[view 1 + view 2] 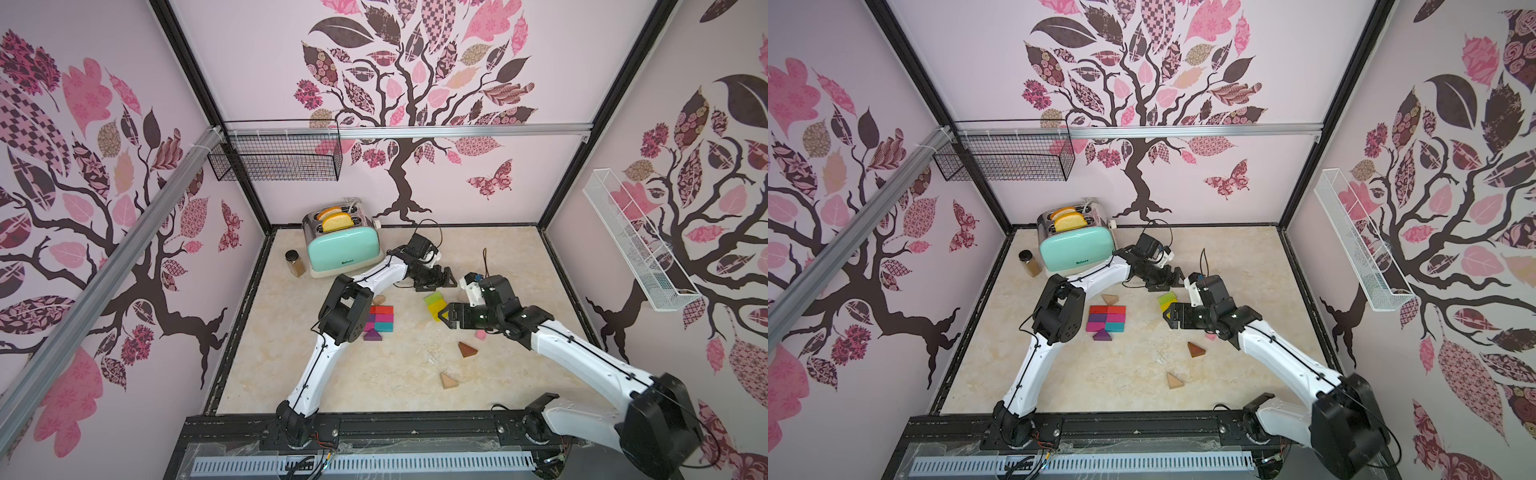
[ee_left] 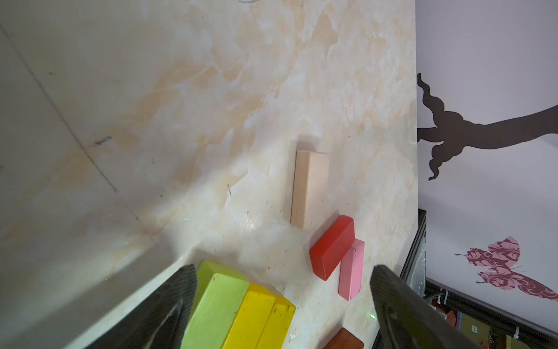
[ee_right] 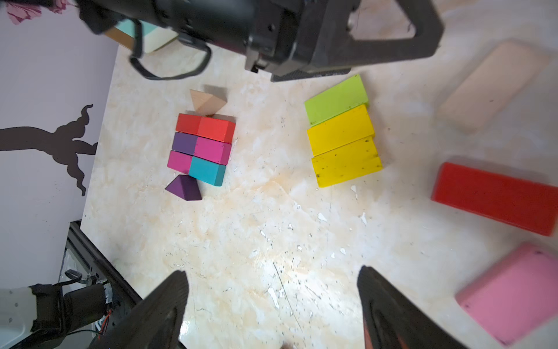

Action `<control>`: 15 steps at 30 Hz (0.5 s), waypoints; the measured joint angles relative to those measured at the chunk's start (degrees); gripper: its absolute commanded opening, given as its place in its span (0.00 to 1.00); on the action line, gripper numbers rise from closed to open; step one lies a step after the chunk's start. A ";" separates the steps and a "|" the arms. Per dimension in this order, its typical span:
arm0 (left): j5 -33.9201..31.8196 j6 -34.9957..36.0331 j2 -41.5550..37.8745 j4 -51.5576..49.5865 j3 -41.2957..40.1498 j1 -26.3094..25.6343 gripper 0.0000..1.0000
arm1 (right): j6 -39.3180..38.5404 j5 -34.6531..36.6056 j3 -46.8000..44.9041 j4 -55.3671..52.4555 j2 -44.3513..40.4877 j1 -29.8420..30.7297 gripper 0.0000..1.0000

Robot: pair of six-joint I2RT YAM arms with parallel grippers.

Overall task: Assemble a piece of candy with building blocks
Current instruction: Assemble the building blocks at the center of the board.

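Building blocks lie on the marble table. A joined slab of red, purple, magenta and teal blocks [image 1: 380, 318] has a purple triangle [image 3: 184, 189] at one end and a tan triangle [image 3: 208, 101] at the other. A green block with two yellow ones [image 3: 342, 130] lies apart to its right. A tan block [image 2: 309, 189], a red block [image 2: 332, 246] and a pink block [image 2: 351, 269] lie loose. My left gripper [image 2: 283, 269] hangs open just behind the green block. My right gripper [image 3: 271, 272] is open over bare table.
A brown triangle [image 1: 467, 349] and a tan triangle [image 1: 449, 380] lie toward the front. A mint toaster [image 1: 343, 249] and a jar [image 1: 295, 262] stand at the back left. Wire baskets [image 1: 274, 156] [image 1: 640, 241] hang on the walls.
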 measured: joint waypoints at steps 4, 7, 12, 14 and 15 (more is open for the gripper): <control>0.50 0.31 0.98 0.13 0.28 -0.37 0.94 | -0.11 2.01 -0.55 -4.44 -5.16 -0.57 0.93; 0.48 0.50 0.98 0.55 0.04 -1.31 0.94 | -0.24 2.40 -1.16 -6.62 -5.64 -1.95 0.93; 0.70 0.70 -0.20 2.54 -2.51 -3.80 0.94 | -0.63 2.36 -3.04 -7.93 -5.66 -4.46 0.93; 0.87 0.87 -1.27 3.52 -4.59 -4.79 0.94 | -1.01 2.38 -3.37 -8.46 -5.84 -5.27 0.93; 0.98 0.90 -1.84 3.80 -5.60 -5.25 0.94 | -1.25 2.40 -3.45 -8.76 -6.08 -5.77 0.93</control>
